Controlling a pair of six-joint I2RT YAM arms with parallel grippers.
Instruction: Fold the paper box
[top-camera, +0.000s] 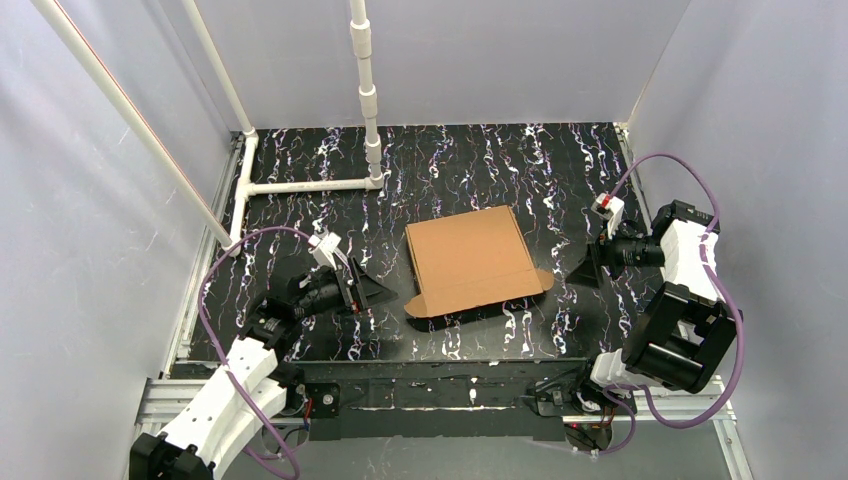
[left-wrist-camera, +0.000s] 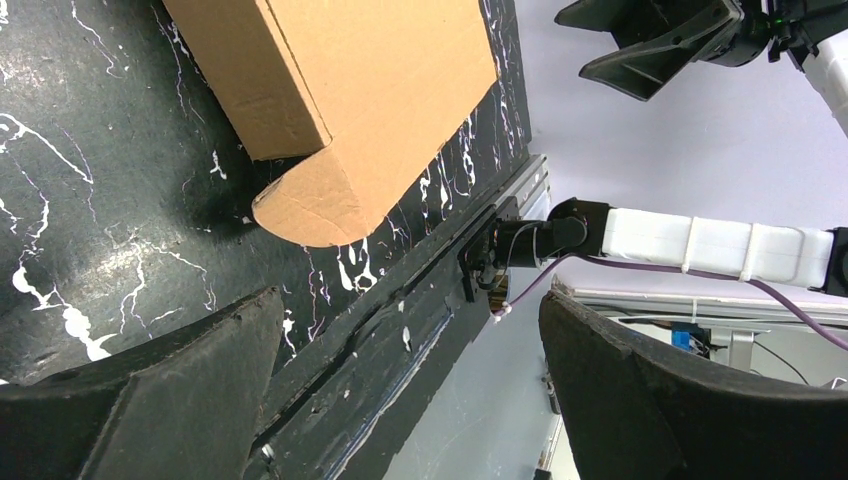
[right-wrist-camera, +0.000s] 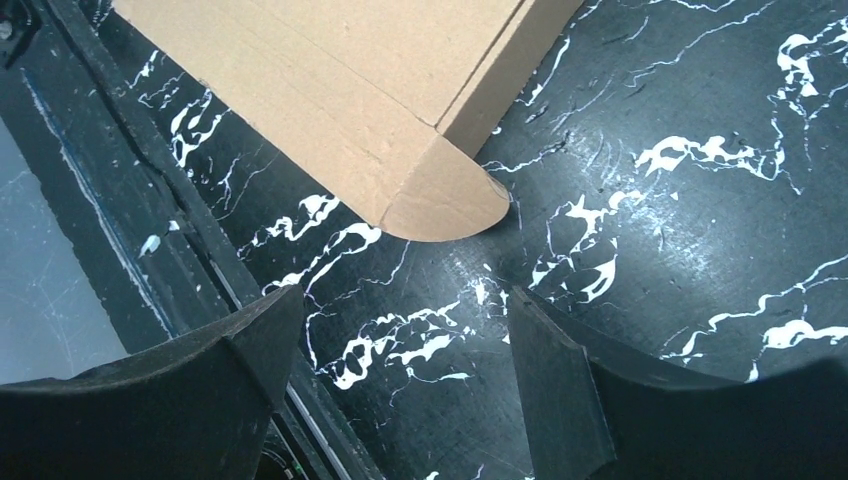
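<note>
Brown paper box (top-camera: 468, 258) btwn L claw (top-camera: 382, 292) & R claw (top-camera: 580, 272) — both spread, empty.

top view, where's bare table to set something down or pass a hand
Widest free patch: black marbled table between the brown cardboard box and the back wall, right of the white pipe frame. A narrower strip lies before the box's near edge. Crowded: the box's sides, flanked by the open left gripper and right gripper.

Even, diffuse overhead light; sharp frames, soft shadows.
</note>
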